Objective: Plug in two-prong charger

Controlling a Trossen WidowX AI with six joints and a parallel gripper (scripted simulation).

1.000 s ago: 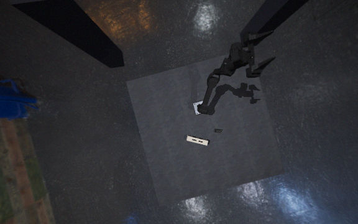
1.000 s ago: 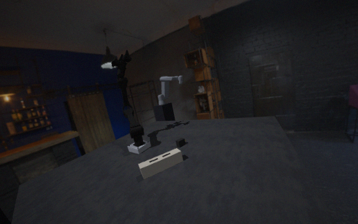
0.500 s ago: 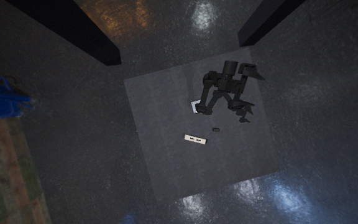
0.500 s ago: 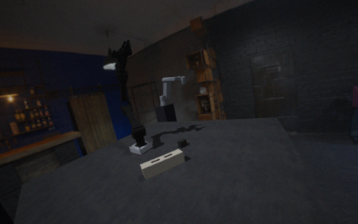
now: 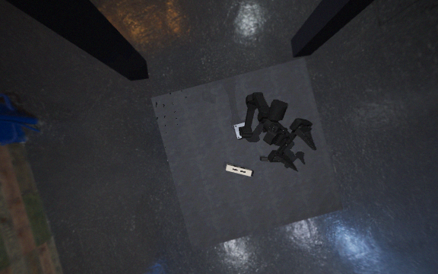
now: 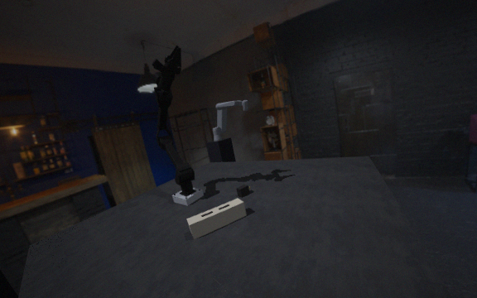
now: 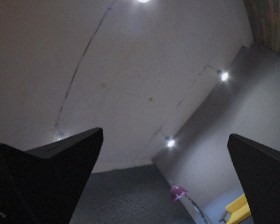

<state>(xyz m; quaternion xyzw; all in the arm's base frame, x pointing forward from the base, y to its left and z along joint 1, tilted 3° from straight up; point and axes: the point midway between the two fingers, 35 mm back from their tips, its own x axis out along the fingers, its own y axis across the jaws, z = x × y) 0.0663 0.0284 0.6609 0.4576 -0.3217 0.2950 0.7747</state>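
Note:
The power strip [image 5: 230,168] [image 6: 221,220] is a long cream block lying on the table, with two dark slotted outlets on its upper face. The charger [image 5: 263,158] [image 6: 243,190] is a small dark block on the table near the strip, with a small pale spot at one end in the exterior view. In the top view the arm partly covers it. Its prongs are too small to make out. My gripper [image 5: 306,159] [image 6: 166,55] [image 7: 168,137] is open and empty, high above the table. The wrist view shows ceiling and walls between the fingers, with neither charger nor strip.
The arm's white base plate [image 5: 237,131] [image 6: 186,199] stands on the grey table [image 5: 204,213] [image 6: 325,240], close to the strip. Two dark posts [image 5: 93,42] [image 5: 319,28] stand beyond the table in the top view. The arm's shadow falls across the table behind the charger in the exterior view.

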